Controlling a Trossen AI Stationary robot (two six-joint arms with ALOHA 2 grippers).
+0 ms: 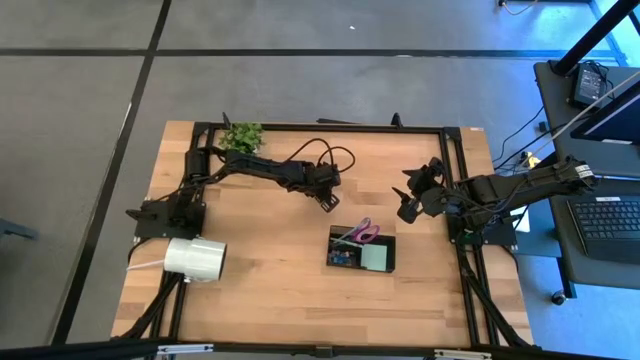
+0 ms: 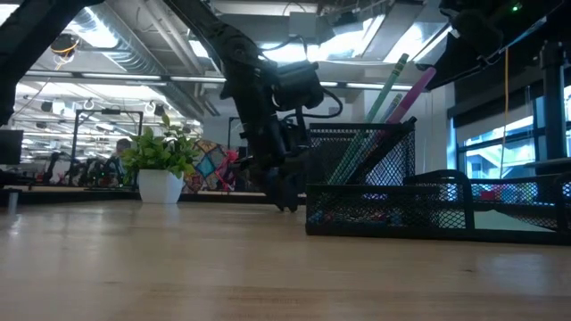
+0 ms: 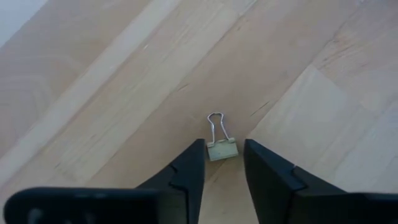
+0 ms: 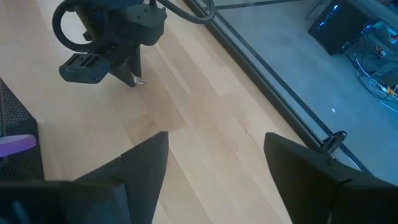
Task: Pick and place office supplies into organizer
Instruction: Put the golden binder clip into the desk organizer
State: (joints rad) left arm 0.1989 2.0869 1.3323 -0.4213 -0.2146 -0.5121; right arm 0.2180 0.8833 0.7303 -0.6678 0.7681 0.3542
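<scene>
Pincer on your left arm stands slightly open around the small pale metal binder clip, not yet gripping. Close squarely on its body, then lift straight off the wooden surface. Your right pincer waits partly open, empty.

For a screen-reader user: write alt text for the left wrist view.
The left gripper has its two dark fingers either side of a small pale binder clip lying on the light wooden table, its wire handle pointing away.
</scene>
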